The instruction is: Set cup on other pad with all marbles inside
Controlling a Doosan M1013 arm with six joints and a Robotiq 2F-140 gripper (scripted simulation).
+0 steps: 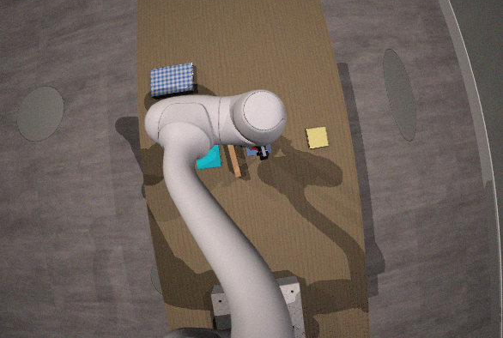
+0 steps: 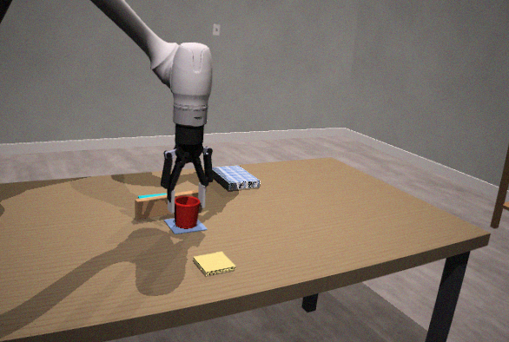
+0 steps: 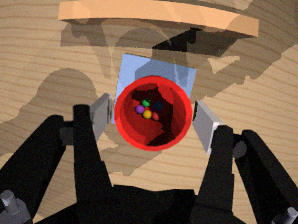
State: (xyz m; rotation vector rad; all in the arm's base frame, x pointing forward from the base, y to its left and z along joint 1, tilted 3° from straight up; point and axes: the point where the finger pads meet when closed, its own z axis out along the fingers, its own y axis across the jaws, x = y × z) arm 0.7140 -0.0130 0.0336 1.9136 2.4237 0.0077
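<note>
- Red round tapered cup [image 1: 255, 147] [image 2: 187, 213] [image 3: 120, 125]: upright on the flat blue square pad [image 1: 251, 153] [image 2: 194, 230] [image 3: 131, 64], near side of the long orange-brown wooden rail [image 1: 234, 161] [image 2: 139, 208] [image 3: 150, 9] in the exterior view.
- Small coloured marbles [image 3: 147, 114] inside, low in the cup. Count not certain.
- Risk: a finger catching the rim on the way down or closing off-centre; cup tips, marbles spill.
- Risk: low lift. Rail stands between the pads, so the cup base could clip it. Fast swing or tilt would also lose marbles.
- Risk: grip too high or loose, cup slips.
- Black two-finger gripper with pale pads [image 1: 263, 152] [image 2: 187, 201] [image 3: 153, 119]: fingers partway apart, one each side of the cup, gripping nothing. Contact can't be confirmed.
- Flat cyan square pad [image 1: 209, 159] [image 2: 152, 195] across the rail: likely target, cup not there yet.
</note>
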